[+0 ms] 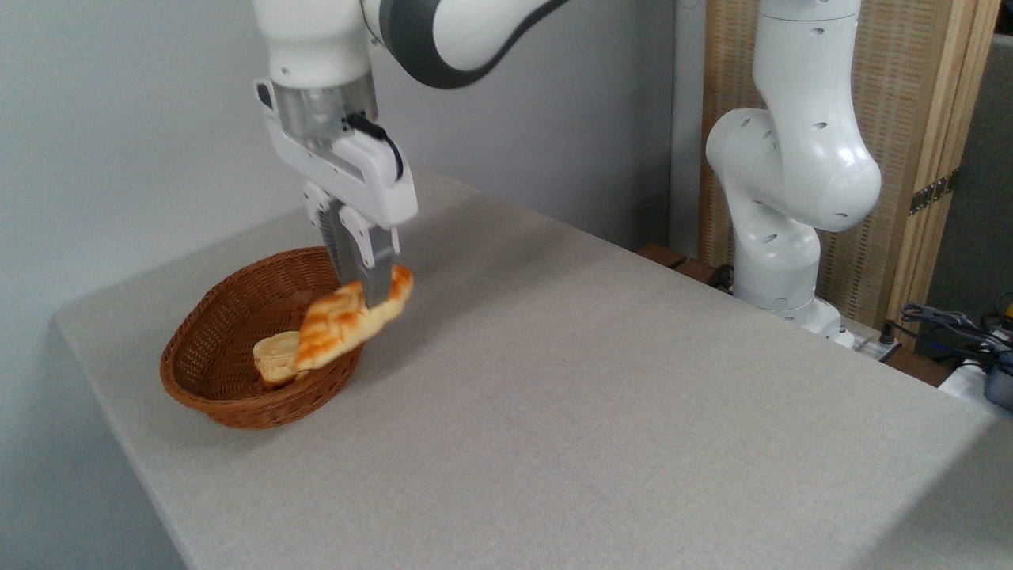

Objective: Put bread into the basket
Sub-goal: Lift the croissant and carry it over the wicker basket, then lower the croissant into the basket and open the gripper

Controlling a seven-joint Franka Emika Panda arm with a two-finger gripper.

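Observation:
The bread (342,326) is a long golden-orange pastry with a browned lattice top, tilted with its left end down. My gripper (366,291) is shut on its upper right part and holds it over the right rim of the basket (207,348). The basket is oval, reddish-brown wicker, near the table's left corner. The bread's lower end hangs inside the basket, just in front of a pale-yellow bun (274,356) that lies there. I cannot tell whether the bread touches the bun or the rim.
The grey table (593,412) stretches wide to the right and front of the basket. The arm's white base (783,206) stands at the back right edge. Cables (957,328) lie beyond the far right corner. A wall runs close behind the basket.

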